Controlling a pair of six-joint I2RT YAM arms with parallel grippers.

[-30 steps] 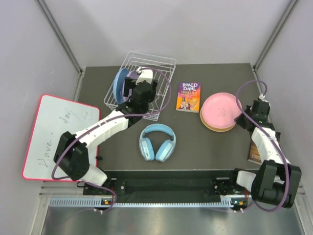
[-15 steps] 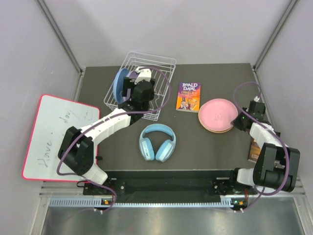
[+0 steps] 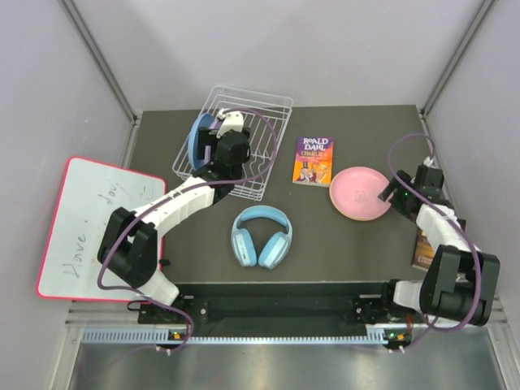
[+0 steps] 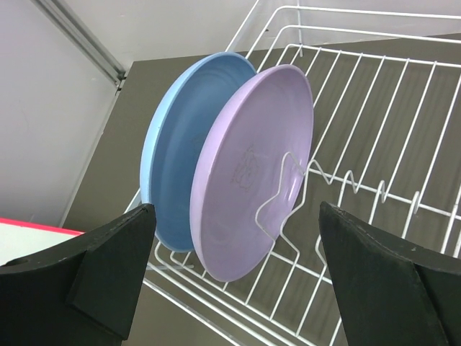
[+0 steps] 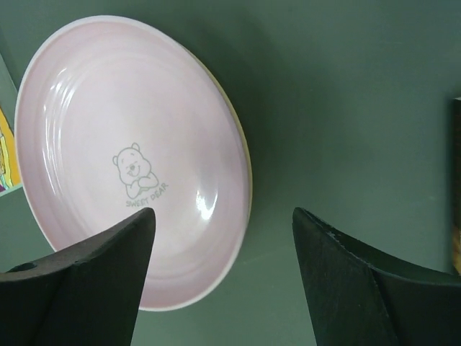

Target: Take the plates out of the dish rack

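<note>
Left wrist | left claw (image 4: 236, 210) is gaping before purple plate (image 4: 245, 158) | plate is seeming light, stiff, slippery | gripping upper rim is looking best

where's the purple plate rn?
Left wrist view: purple plate stands on edge at the rack's left end, beside the blue plate, directly ahead of the open left gripper.

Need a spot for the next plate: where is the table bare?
Bare: the strip between the headphones and the pink plate, and the far right corner beyond the book. Crowded: around the dish rack, where the left arm reaches.
</note>
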